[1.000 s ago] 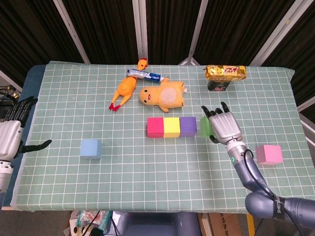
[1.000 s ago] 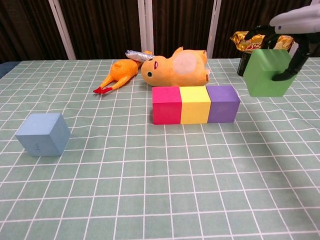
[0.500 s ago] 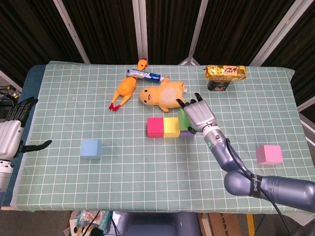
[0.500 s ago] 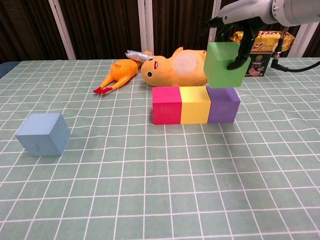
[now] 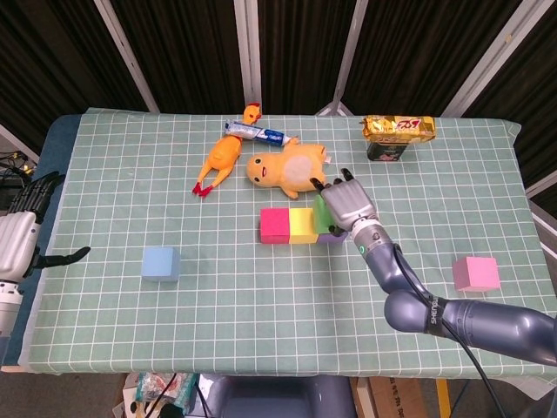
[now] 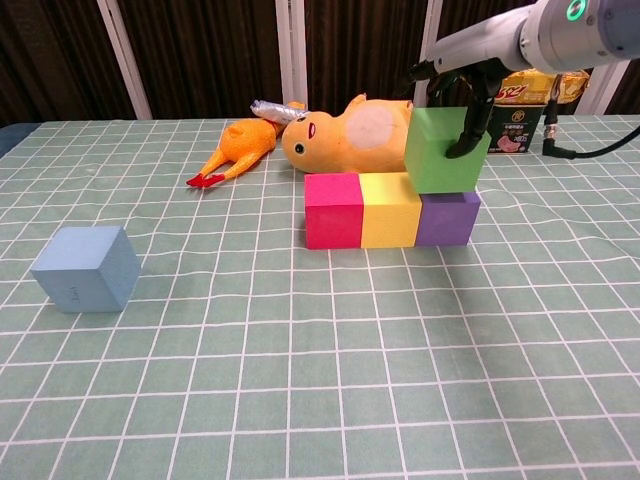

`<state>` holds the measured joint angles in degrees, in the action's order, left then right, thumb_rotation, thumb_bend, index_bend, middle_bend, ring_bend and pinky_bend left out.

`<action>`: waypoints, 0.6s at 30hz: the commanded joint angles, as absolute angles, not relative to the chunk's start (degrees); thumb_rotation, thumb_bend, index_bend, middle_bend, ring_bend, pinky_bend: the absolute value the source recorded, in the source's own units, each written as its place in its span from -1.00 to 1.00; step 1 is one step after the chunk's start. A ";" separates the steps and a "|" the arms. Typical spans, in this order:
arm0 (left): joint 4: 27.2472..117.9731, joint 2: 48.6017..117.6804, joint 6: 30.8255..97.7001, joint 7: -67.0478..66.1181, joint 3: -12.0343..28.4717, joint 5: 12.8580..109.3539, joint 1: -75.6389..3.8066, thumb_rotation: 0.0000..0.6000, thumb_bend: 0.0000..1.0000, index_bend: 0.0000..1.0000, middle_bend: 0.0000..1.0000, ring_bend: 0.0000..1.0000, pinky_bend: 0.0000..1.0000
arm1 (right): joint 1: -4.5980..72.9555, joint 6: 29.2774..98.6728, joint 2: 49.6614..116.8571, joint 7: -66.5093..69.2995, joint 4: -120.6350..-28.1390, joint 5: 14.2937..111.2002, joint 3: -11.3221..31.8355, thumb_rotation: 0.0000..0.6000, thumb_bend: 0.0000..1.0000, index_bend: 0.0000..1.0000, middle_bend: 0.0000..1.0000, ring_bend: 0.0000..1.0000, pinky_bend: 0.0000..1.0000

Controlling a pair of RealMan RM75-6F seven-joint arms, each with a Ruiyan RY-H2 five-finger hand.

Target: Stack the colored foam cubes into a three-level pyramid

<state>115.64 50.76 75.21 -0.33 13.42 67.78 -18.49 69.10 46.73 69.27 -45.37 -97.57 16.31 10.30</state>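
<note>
The right hand (image 6: 462, 100) clamps the green cube (image 6: 446, 150) onto the finished bottom row (image 6: 390, 209)'s three-o'clock end; blue cube (image 6: 86, 268), pink cube (image 5: 475, 273) remain.

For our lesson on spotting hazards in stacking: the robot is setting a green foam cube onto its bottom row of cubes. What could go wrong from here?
1. The green foam cube sits mostly over the purple foam cube, barely lapping the yellow foam cube; too far off the seam could weaken the second level.
2. The right hand grips it; opening may drag it askew.
3. The orange plush animal lies close behind; the hand might snag it.
</note>
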 commanded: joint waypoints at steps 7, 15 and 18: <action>115.49 50.89 75.13 -0.41 13.43 67.55 -18.58 1.00 -0.79 -1.00 -0.96 -1.00 -1.00 | 72.21 49.22 70.65 -45.29 -96.71 9.84 8.78 1.00 -0.40 -1.00 -0.28 -0.56 -1.00; 115.47 50.77 75.09 -0.10 13.48 67.59 -18.57 1.00 -0.79 -1.00 -0.96 -1.00 -1.00 | 73.02 49.23 70.67 -44.55 -96.97 10.41 8.08 1.00 -0.40 -1.00 -0.28 -0.55 -1.00; 115.51 50.74 75.12 -0.02 13.48 67.62 -18.54 1.00 -0.79 -1.00 -0.96 -1.00 -1.00 | 73.20 48.83 70.60 -44.21 -97.13 10.85 7.84 1.00 -0.40 -1.00 -0.28 -0.56 -1.00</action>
